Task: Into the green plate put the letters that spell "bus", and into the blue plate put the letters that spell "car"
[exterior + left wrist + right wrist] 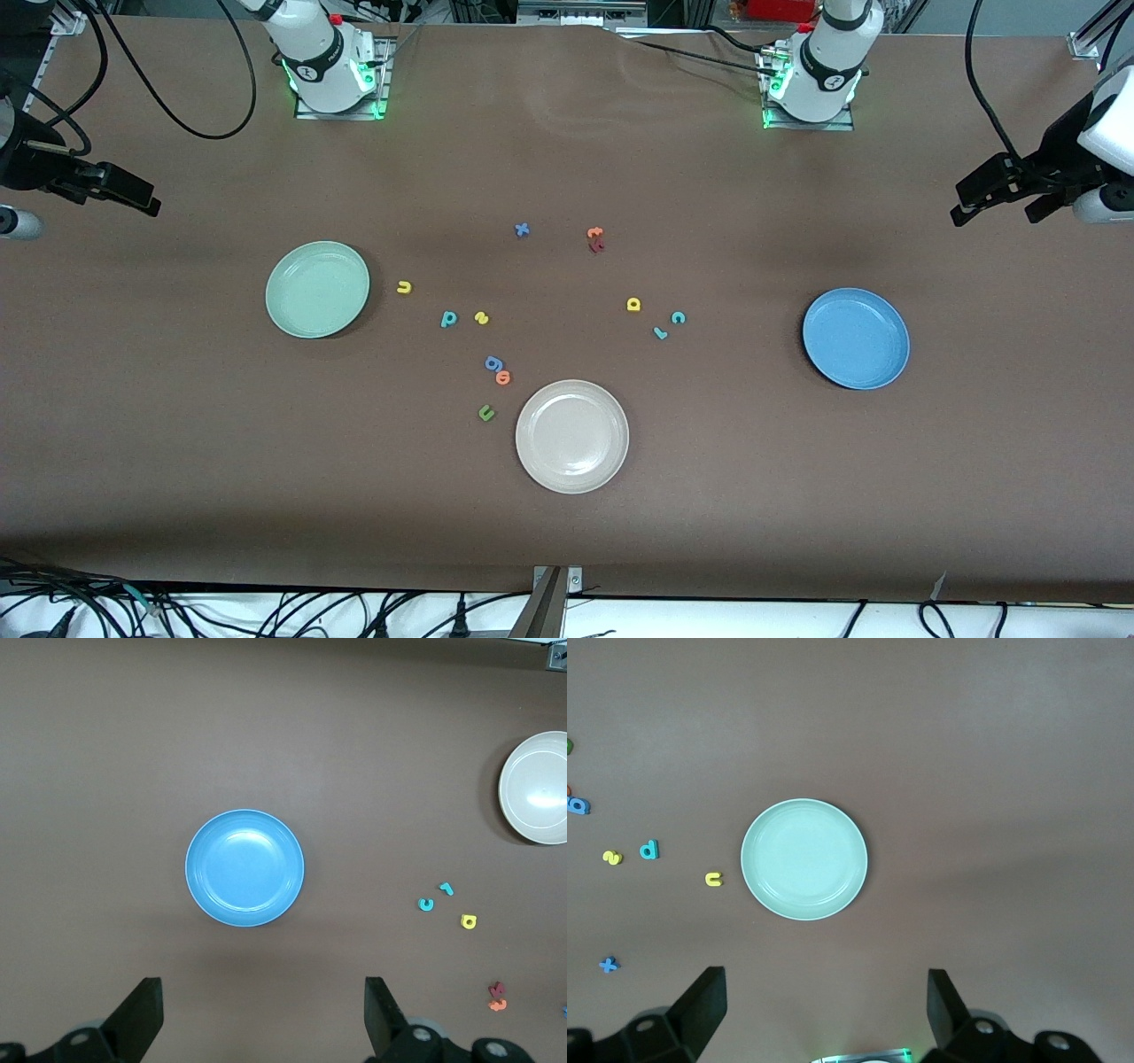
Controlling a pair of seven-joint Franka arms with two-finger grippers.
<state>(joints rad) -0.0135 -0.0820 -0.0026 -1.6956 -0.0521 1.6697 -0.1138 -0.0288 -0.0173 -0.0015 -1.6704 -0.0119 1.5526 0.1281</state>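
Note:
The green plate [317, 289] [803, 859] lies toward the right arm's end, with the yellow u [404, 287] [714, 879], teal d [449, 319] [648, 850] and yellow s [481, 317] [612, 857] on the table beside it. The blue plate [856, 338] [244, 867] lies toward the left arm's end. Beside it lie the yellow a [633, 305] [469, 921], teal c [678, 317] [426, 904] and teal r [660, 333] [446, 889]. Both plates are empty. My left gripper [1005, 199] [263, 992] hangs open high above its table end. My right gripper [133, 195] [824, 983] hangs open at the other end.
A beige-white plate [572, 435] [536, 788] sits nearest the front camera. Beside it lie a green u [486, 412], an orange letter [503, 377] and a blue g-like letter [493, 362]. A blue x [522, 230] and an orange and dark-red pair [595, 237] lie nearer the bases.

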